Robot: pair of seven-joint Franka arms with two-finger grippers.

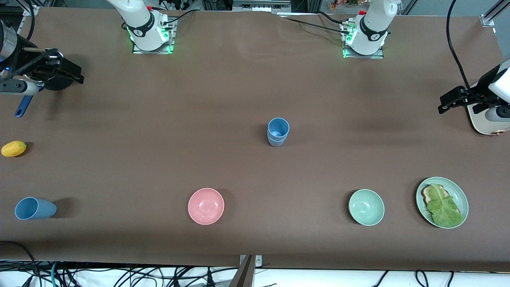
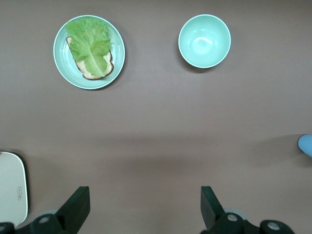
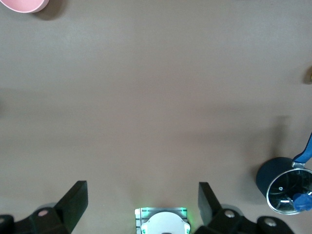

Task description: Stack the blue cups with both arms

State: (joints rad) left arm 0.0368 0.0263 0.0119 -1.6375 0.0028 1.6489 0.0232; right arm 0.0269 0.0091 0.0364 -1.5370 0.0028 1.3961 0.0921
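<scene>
Two blue cups already nested upright mid-table, the landmark here. A third blue cup lies on its side well toward the right arm's end of the table from the stack and nearer the front camera, mouth pointing toward the table edge at that end. It likely still has to join the stack.

Handling, judged: cups look like light, stiff plastic, matte so not very slippery, but a cup on its side can roll. Best hold is across the wall near the rim, or one finger inside the mouth and one outside. The stack is light and tall, so it tips easily if bumped.

Right gripper is up over the table edge at the right arm's end, far from the stack, above a dark pot with a blue handle; fingers spread apart, empty. Left gripper hangs over the left arm's end of the table by a white device; fingers also wide apart, nothing held — the arm seems to be waiting.

Other items: pink bowl, green bowl, green plate with toast and lettuce, lemon.
</scene>
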